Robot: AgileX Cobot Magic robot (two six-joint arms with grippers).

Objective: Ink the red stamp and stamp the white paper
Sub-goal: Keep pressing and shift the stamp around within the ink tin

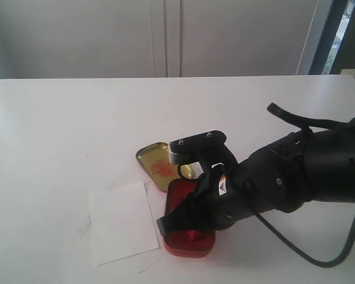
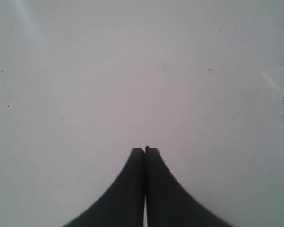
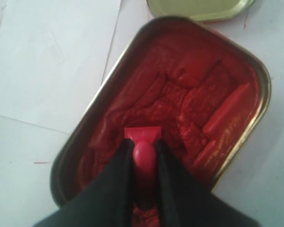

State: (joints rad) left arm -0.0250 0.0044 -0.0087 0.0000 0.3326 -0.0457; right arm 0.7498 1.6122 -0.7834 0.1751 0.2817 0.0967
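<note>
Tabletop [image 1: 59,118]: a white surface on which everything is laid.
Right arm [image 1: 307,171]: a black arm, reached in from the right of the exterior view and angled down over the tin.
White paper [image 1: 123,222]: laid flat on the tabletop, just beside the tin, on its left in the exterior view.
Ink tin [image 1: 189,242]: a rectangular tin filled with furrowed red paste, partly hidden by the arm.
Gold lid [image 1: 157,165]: laid inside up, smeared with red, just beyond the tin's far end.
Right gripper [image 3: 143,149]: clamped on the stamp's handle.
Left gripper [image 2: 145,151]: jaws are pressed together with nothing between them, above bare tabletop.
Red stamp [image 3: 142,135]: held upright inside the tin, base down on the paste.
</note>
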